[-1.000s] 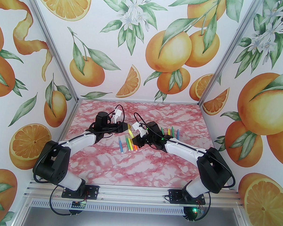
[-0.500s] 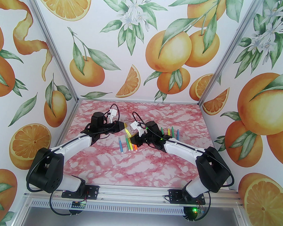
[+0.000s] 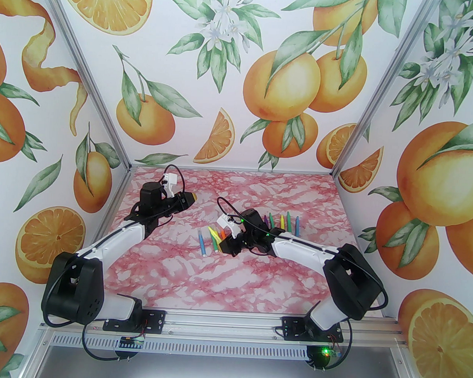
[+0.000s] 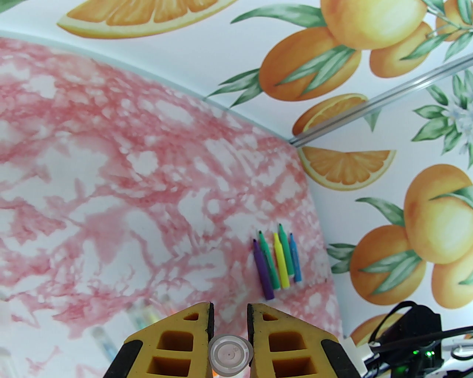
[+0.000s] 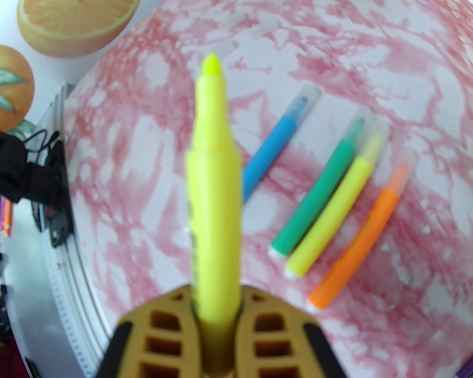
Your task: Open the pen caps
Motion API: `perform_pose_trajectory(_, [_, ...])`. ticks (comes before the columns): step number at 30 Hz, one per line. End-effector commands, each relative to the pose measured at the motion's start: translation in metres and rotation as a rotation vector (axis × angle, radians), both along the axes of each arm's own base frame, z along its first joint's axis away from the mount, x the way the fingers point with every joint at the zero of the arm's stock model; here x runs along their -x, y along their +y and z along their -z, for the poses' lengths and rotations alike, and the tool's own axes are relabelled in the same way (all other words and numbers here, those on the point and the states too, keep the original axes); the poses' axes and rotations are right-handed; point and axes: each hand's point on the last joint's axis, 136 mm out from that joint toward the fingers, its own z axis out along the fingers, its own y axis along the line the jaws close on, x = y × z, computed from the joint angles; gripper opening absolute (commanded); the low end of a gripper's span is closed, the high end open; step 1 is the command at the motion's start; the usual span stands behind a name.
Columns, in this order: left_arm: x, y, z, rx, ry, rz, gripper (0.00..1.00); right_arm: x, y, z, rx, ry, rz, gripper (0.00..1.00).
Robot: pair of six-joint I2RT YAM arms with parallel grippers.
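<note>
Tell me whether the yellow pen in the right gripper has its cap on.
No, the yellow pen held in the right gripper shows a bare felt tip, with no clear cap over it.

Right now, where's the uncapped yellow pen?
In the right wrist view the uncapped yellow pen is clamped in the right hand, above the table, beside the capped blue pen ending a row of four.

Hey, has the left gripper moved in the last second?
Yes. The left gripper has pulled leftward and farther back, away from the blue pen that lies unmoved mid-table.
</note>
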Motion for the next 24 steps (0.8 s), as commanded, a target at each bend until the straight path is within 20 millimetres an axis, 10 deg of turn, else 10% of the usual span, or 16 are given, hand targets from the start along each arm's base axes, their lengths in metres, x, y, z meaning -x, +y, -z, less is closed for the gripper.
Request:
perform_pose_trajectory(1, [0.006,0.012,-0.004,-0.146,-0.022,0.002,0.00,-0.008,-0.007,0.007,0.057,-0.031,0.044,0.00])
perform_pose_trajectory(24, [0.034,0.073,0.071,-0.644,0.231,-0.029,0.00,-0.085,-0.075,0.023,0.299,-0.131,0.496,0.00])
